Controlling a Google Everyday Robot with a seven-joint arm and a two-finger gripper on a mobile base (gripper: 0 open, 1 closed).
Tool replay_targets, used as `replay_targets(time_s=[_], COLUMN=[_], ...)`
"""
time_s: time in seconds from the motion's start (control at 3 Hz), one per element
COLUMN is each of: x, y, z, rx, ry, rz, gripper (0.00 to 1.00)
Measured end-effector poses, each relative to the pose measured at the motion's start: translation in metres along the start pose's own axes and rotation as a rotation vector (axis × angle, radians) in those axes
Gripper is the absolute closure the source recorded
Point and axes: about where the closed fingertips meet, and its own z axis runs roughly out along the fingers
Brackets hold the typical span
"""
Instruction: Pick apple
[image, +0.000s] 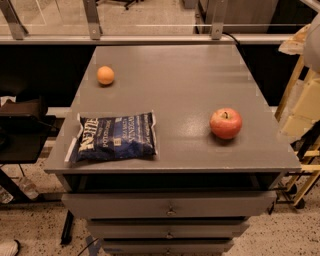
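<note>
**Camera view**

- Target: the apple (225, 123) sits on the grey cabinet top (185, 70), in the right front area. Its stem dimple faces up.
- The gripper cannot be made out for certain, so its position and jaw state cannot be told.
- Step in hand, as judged: approach.
  - Descend from above and centre over the apple.
  - Close across its widest girth, not on the dimple.
  - The round body is likely to roll, so bring both sides into contact evenly.
  - The apple lies near the right and front edges, so a sideways push may send it off.
- Surroundings:
  - A blue chip bag (114, 136) lies flat at left front, well apart from the apple.
  - A small orange fruit (105, 75) sits at left rear. Do not take it for the target.
  - A pale wooden frame (300, 107) stands just beside the cabinet's right side. Route the arm clear of it.
</note>
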Motion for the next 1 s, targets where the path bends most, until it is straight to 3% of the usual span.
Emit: replay_targets(time_s=[0.33,0.67,1.0], x=[0.000,0.001,0.005], y=[0.000,-0.004,-0.014], z=[0.000,0.019,0.067], rx=[0.000,-0.023,-0.069], ry=[0.000,-0.077,-0.235], rz=[0.000,0.041,0.124], gripper=[0.00,0.00,0.00])
